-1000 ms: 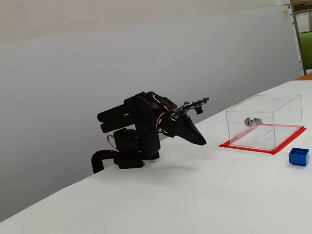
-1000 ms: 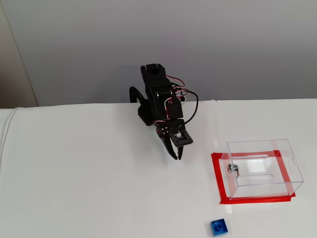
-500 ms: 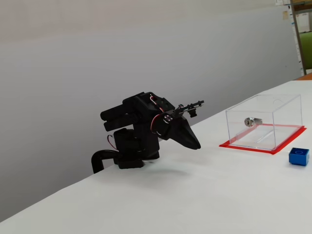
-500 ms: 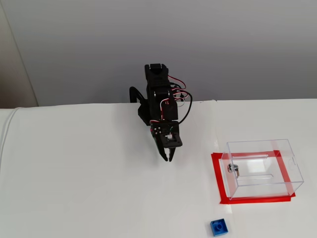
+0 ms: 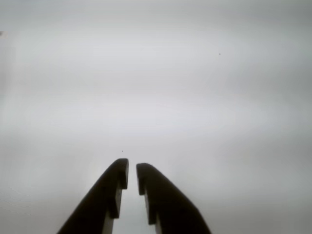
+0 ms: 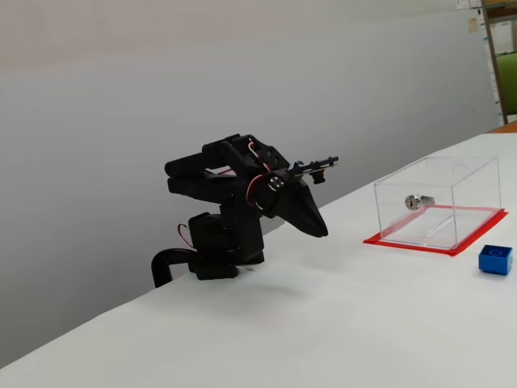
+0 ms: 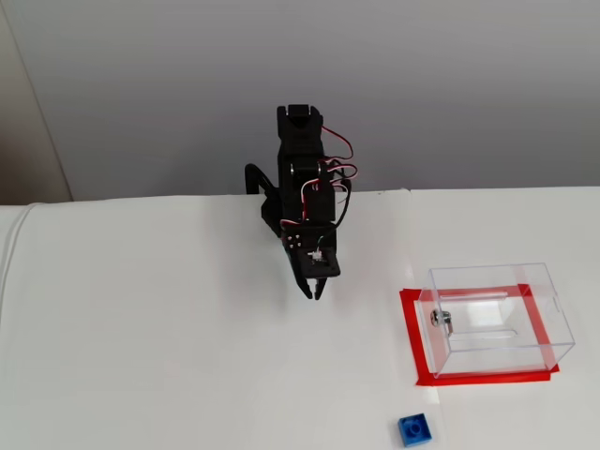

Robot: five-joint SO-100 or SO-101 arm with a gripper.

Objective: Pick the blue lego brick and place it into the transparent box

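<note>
The blue lego brick [image 6: 495, 259] [image 7: 413, 428] lies on the white table in front of the transparent box [image 6: 436, 202] [image 7: 497, 319]. The box stands on a red sheet [image 7: 478, 378] and has a silver lock [image 6: 416, 201] on one wall. My black gripper [image 6: 321, 232] [image 7: 314, 293] hangs low over the table close to the arm's base, far from both brick and box. In the wrist view the gripper [image 5: 131, 168] shows two dark fingers nearly touching with nothing between them, over bare white table. Brick and box are out of the wrist view.
The arm's base [image 6: 214, 250] is clamped at the table's far edge by a grey wall. Shelving [image 6: 501, 56] shows at the far right behind the table.
The arm has swung away from the box, toward the left in the high fixed view, and the gripper tip has drawn back toward the base. Brick and box have not moved.
</note>
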